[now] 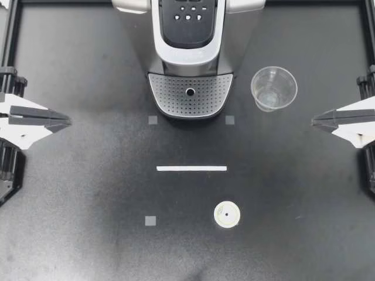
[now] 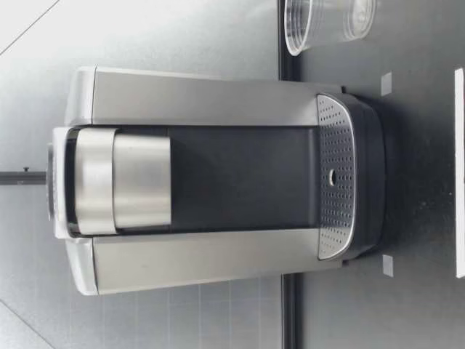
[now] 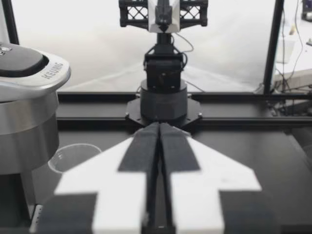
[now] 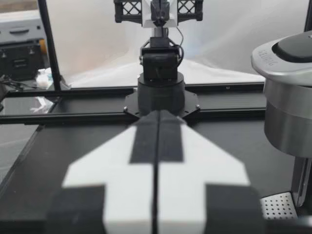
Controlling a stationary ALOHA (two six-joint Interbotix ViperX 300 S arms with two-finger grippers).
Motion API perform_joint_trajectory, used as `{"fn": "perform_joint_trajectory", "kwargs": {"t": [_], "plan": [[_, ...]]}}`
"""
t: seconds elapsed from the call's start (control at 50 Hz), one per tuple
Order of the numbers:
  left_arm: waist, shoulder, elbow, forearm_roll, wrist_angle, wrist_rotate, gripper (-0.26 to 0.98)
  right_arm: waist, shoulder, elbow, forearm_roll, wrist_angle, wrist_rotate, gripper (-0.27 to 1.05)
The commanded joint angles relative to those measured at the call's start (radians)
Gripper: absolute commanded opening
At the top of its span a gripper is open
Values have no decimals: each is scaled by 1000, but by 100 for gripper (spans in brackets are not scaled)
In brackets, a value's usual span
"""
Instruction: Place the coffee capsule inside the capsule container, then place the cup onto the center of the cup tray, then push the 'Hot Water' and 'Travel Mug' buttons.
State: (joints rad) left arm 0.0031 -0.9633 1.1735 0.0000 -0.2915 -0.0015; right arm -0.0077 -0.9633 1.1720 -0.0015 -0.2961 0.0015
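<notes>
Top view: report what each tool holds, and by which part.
Nothing is held. My left tool and my right tool are both shut and empty, well apart from the coffee capsule and the cup.

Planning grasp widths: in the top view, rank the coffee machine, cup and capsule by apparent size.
1. Coffee machine, by far the largest.
2. Cup, clearly mid-sized, though its rim sits nearer the camera.
3. Capsule, smallest.

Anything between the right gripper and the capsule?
Nothing visible. Only bare table lies between my right gripper, jaws shut, and the coffee capsule. The cup stands off that line, beside the coffee machine.
</notes>
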Motion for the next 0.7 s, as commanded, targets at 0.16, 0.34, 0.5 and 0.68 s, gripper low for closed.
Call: {"fn": "perform_joint_trajectory", "kwargs": {"t": [0.16, 0.34, 0.5, 0.68], "plan": [[-5, 77, -72, 3, -15, 2, 9, -2, 44, -2, 0, -6, 17, 4], [-49, 222, -118, 3, -15, 2, 9, 18, 114, -5, -2, 2, 60, 4], [-110, 382, -166, 3, -11, -8, 9, 67, 166, -9, 0, 64, 75, 4], [-150, 574, -253, 2, 21, -6, 9, 121, 230, -35, 0, 198, 98, 4]]}}
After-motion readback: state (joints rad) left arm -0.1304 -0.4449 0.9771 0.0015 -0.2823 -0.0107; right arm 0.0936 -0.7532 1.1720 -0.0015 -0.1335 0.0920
